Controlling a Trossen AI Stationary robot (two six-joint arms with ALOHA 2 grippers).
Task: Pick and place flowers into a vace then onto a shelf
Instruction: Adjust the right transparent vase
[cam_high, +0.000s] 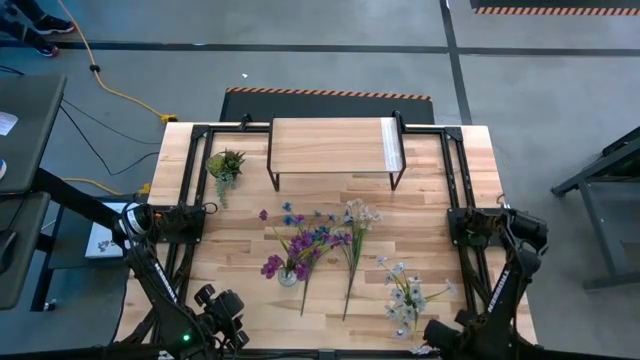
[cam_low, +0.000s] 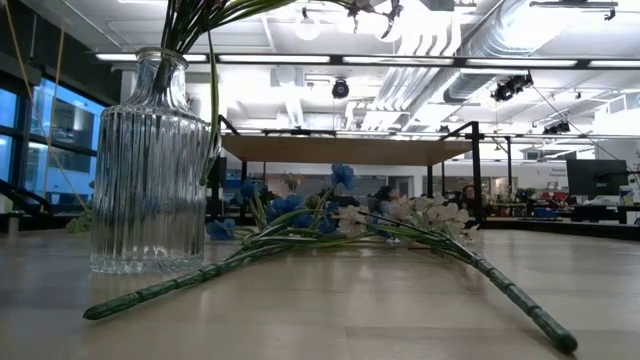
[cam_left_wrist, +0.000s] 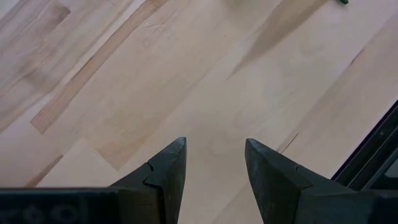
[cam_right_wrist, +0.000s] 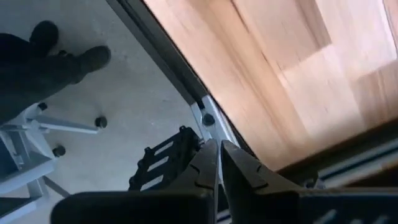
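High view: the light wood-plank tabletop carries a low riser shelf with a pale plank top on thin black legs at twelve o'clock. At centre a clear glass vase holds purple-blossomed flowers; blue sprays and a white-pink spray lie loose beside it, with another pale spray toward five o'clock. A small green spiky potted plant sits at ten o'clock. The left gripper waits at seven o'clock, the right gripper at five o'clock by the tabletop's edge.

Low view: the ribbed vase stands upright with stems inside; loose green stems lie flat on the wood, crossing each other just beside it.

Left wrist view: its jaws stand partly open over bare planks, holding nothing.

Right wrist view: its jaws are pressed together, empty, aimed past the tabletop's edge at the floor.

Likely risks: the thin stems lie flush on the wood, so a grasp may slip or scrape; crossed sprays could drag along together; a sweeping arm might tip the top-heavy vase.
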